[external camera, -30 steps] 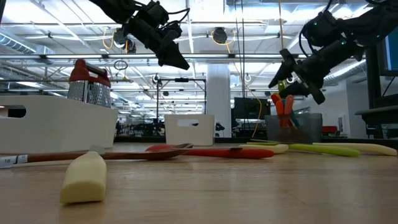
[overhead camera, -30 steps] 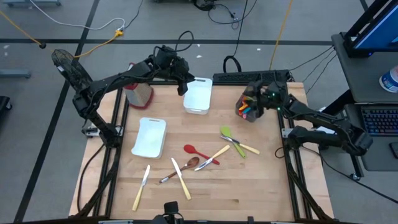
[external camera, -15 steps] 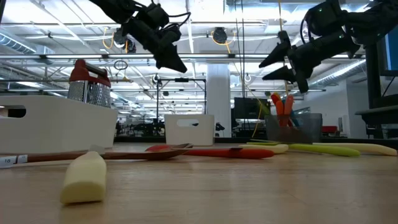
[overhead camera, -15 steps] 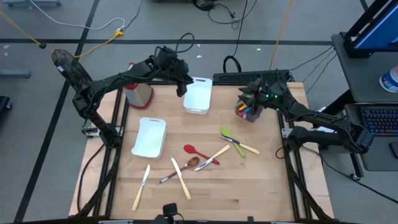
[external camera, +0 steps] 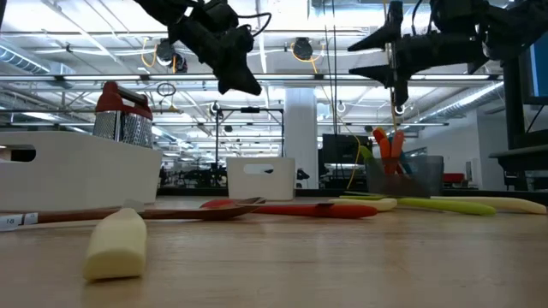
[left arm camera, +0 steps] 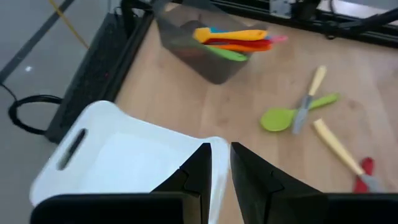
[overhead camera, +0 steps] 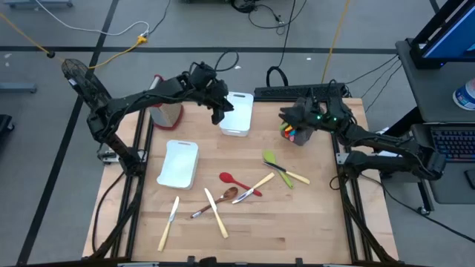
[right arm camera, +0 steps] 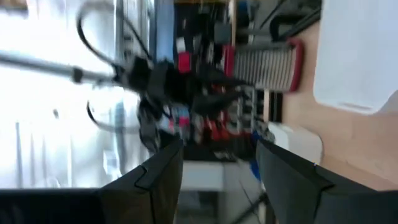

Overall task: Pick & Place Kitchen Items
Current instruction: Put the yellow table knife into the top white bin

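Observation:
Several kitchen items lie flat on the wooden table: a green spoon (overhead camera: 271, 158), a red spoon (overhead camera: 231, 180), a brown wooden spoon (overhead camera: 219, 199) and cream knives (overhead camera: 216, 213) (overhead camera: 168, 222). More coloured utensils (left arm camera: 233, 40) stand in a dark container (overhead camera: 297, 133) at the far right. My left gripper (overhead camera: 223, 113) hovers over the white bin (overhead camera: 236, 115), its fingers (left arm camera: 199, 168) a narrow gap apart with nothing between them. My right gripper (external camera: 364, 58) hangs open and empty above the dark container, pointing level toward the table's left.
A metal grater with a red top (overhead camera: 165, 111) stands at the far left. A white tray (overhead camera: 178, 163) lies left of the middle. Bare wood shows along the near edge and between the tray and the container.
My right gripper has risen above the dark container and tipped from pointing down to level, rolling as it went; it stays open. My left gripper has shifted a little toward the table's near edge, over the white bin.

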Controlling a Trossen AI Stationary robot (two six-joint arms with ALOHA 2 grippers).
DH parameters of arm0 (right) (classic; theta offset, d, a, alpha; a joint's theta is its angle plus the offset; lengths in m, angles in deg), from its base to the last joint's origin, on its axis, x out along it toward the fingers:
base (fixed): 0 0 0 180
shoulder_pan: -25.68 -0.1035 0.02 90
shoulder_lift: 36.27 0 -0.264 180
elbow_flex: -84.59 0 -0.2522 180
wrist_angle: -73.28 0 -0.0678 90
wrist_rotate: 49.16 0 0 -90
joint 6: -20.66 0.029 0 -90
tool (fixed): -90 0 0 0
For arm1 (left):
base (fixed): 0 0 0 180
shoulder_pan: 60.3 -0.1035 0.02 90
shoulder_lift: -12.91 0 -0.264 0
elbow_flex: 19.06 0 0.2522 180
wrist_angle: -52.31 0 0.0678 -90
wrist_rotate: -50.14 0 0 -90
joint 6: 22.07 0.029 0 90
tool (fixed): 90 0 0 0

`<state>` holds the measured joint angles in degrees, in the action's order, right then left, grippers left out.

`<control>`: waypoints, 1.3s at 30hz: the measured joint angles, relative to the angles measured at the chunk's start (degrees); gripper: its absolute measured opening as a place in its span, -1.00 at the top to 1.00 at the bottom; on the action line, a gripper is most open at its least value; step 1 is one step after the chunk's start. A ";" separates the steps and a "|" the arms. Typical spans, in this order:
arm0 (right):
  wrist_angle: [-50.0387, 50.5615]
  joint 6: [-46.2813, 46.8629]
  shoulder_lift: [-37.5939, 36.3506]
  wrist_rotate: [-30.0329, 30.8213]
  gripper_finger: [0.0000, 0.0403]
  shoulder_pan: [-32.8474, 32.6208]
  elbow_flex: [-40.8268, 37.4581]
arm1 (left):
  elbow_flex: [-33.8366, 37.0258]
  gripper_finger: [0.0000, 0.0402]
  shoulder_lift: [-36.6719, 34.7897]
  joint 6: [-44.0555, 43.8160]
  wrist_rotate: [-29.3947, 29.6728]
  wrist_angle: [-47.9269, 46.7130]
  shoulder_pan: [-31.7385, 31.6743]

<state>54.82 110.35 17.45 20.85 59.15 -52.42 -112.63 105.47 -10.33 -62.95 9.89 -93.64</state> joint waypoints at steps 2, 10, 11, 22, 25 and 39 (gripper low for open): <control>0.00 -3.84 0.00 -2.24 0.01 -1.08 0.00 | -0.02 0.69 -0.79 -0.90 -0.03 0.16 1.19; 0.13 -15.97 0.00 -10.76 0.06 -5.25 0.00 | -0.04 0.69 -6.48 -6.44 0.77 0.02 6.28; 0.11 -17.19 0.00 -11.70 0.08 -5.75 0.00 | -0.04 0.69 -7.25 -6.93 0.85 0.19 7.19; -0.11 -27.34 -0.02 -16.27 0.18 -14.27 0.00 | -0.06 0.69 -13.80 -13.95 9.85 0.38 21.25; -0.11 -27.39 -0.02 -17.97 0.18 -16.69 0.00 | -0.05 0.69 -14.52 -16.00 15.70 0.05 26.72; -1.44 -29.04 -0.04 -19.28 0.17 -26.90 0.00 | 3.13 0.69 -14.20 -27.70 37.49 8.98 48.79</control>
<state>53.37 81.30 17.40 1.57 32.24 -52.42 -109.50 91.27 -38.03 -25.46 18.87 -44.86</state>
